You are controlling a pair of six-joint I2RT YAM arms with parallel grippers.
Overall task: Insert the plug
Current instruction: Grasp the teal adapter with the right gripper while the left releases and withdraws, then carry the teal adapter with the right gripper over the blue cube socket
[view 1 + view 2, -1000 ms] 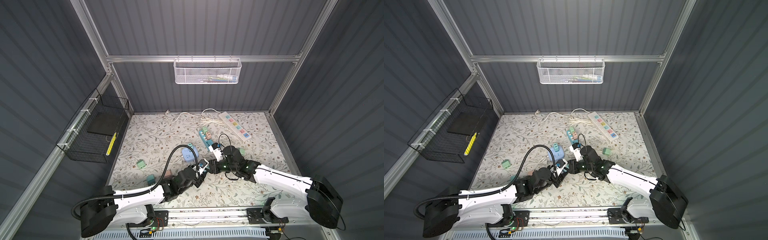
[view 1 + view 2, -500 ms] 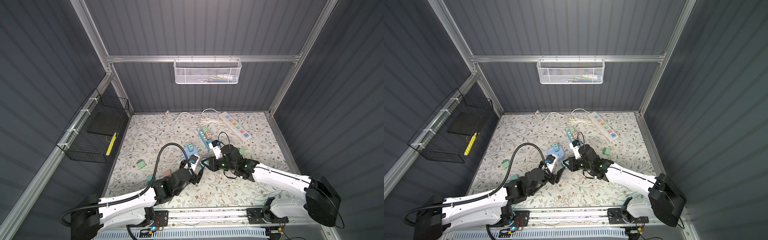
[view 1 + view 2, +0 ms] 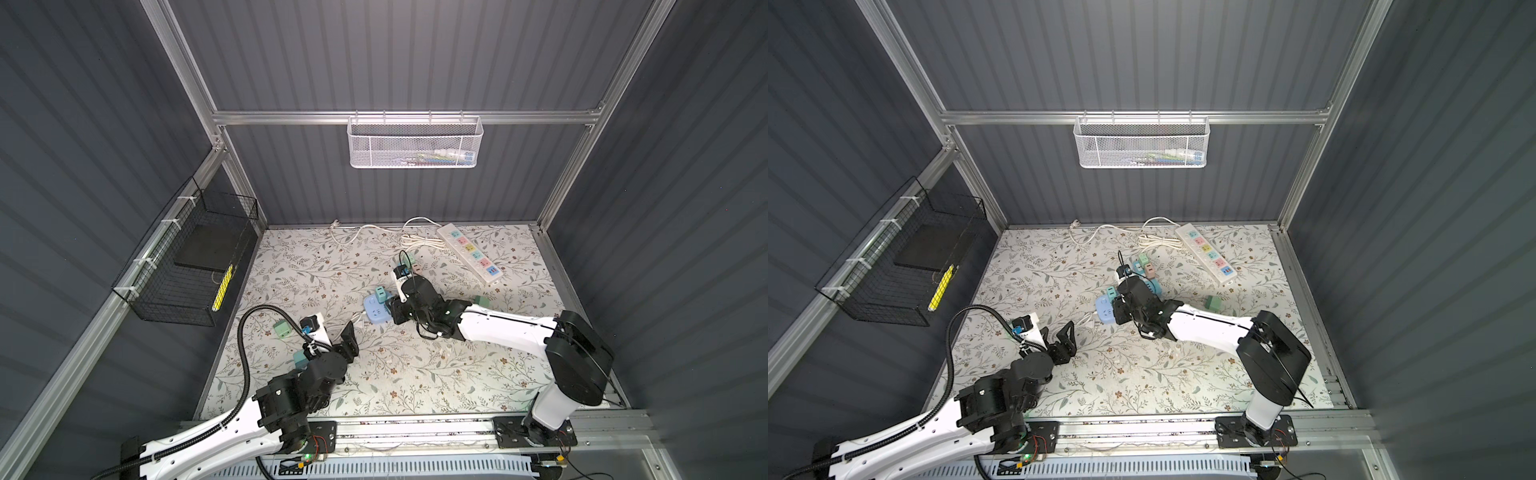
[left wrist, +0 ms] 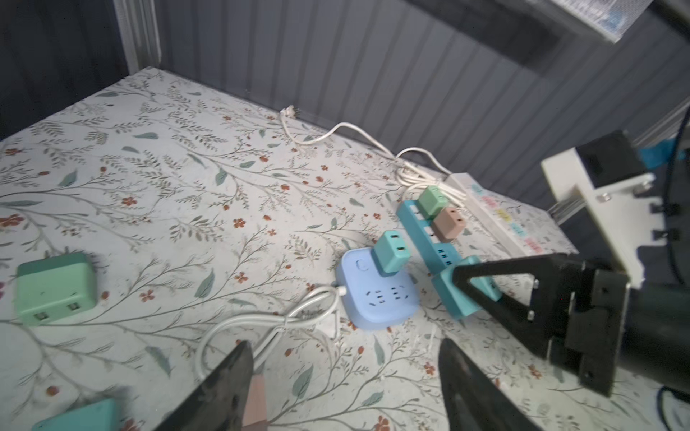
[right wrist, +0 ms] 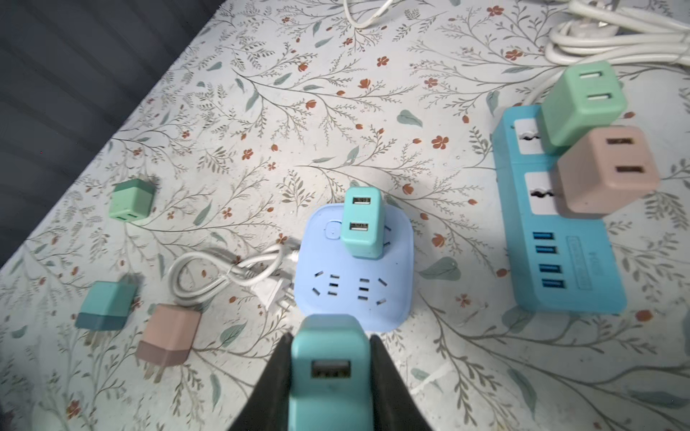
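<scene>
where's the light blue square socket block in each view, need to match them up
In a top view: light blue socket block, mid-mat, just left of the right arm.
In a top view: same spot.
Left wrist: mid-picture, beside the teal power strip.
Right wrist: mid-picture, just beyond the held teal charger.
Shared landmark: the plugged-in teal charger standing on it.

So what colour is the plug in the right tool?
Teal; the small blocky plastic plug shows best in the right wrist view.
</scene>
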